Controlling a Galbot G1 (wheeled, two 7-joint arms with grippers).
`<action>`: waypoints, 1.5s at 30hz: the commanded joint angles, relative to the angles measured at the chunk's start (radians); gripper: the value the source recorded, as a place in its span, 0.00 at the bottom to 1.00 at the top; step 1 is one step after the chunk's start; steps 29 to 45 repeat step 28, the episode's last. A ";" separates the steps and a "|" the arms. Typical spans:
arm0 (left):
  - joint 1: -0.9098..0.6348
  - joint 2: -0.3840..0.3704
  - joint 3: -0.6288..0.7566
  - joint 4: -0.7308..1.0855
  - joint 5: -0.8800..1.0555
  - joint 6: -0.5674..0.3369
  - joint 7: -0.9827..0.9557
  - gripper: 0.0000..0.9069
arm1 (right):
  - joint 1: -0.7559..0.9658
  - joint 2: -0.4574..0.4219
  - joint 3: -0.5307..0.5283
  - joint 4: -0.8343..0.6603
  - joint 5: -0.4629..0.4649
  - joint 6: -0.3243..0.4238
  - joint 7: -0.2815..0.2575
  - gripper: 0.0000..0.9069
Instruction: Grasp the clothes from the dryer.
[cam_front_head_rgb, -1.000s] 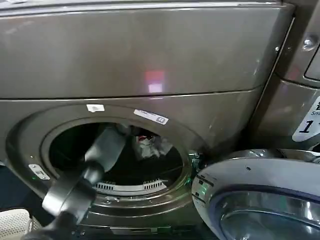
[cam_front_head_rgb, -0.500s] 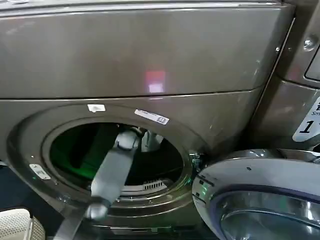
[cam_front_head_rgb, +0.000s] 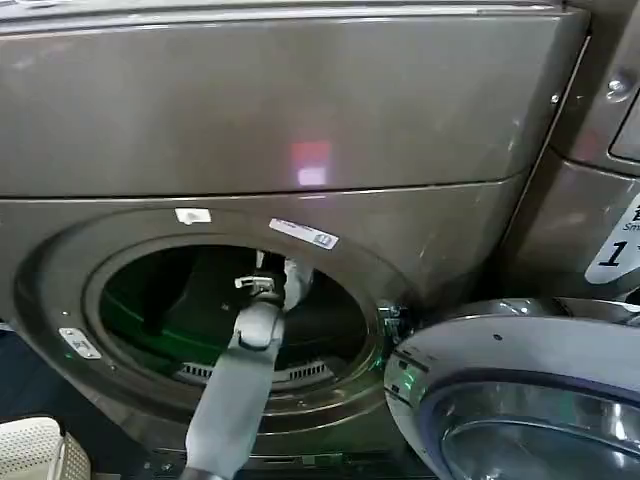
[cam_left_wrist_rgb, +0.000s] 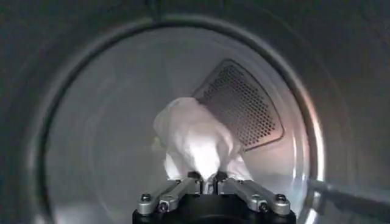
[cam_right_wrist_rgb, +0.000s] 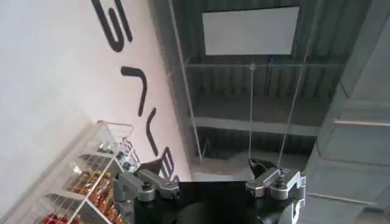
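- A cream perforated basket (cam_front_head_rgb: 35, 448) sits low, well apart from the neighbouring bronze machine (cam_front_head_rgb: 600, 190).
- That neighbouring machine carries a white label (cam_front_head_rgb: 618, 240) printed with a "1".
- A wire rack (cam_right_wrist_rgb: 91, 176) of colourful packets stands against a white wall (cam_right_wrist_rgb: 55, 85) with large dark lettering.
- A pale rectangular panel (cam_right_wrist_rgb: 250, 30) hangs overhead, beyond the wire rack.

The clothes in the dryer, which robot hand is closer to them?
The left. The left gripper is inside the dryer, shut on the clothes. The right gripper is open and points up at the ceiling, away from the drum.
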 joint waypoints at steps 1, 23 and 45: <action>0.067 -0.016 -0.013 -0.078 0.004 -0.003 -0.067 0.00 | -0.002 -0.005 0.002 -0.002 0.013 0.005 0.005 1.00; 0.077 -0.008 -0.008 -0.098 -0.010 0.020 -0.064 0.00 | -0.001 0.001 0.016 -0.005 -0.004 0.002 -0.014 1.00; 0.080 -0.006 -0.009 -0.108 -0.028 0.032 -0.064 0.00 | 0.000 -0.002 0.016 -0.009 -0.008 0.004 -0.015 1.00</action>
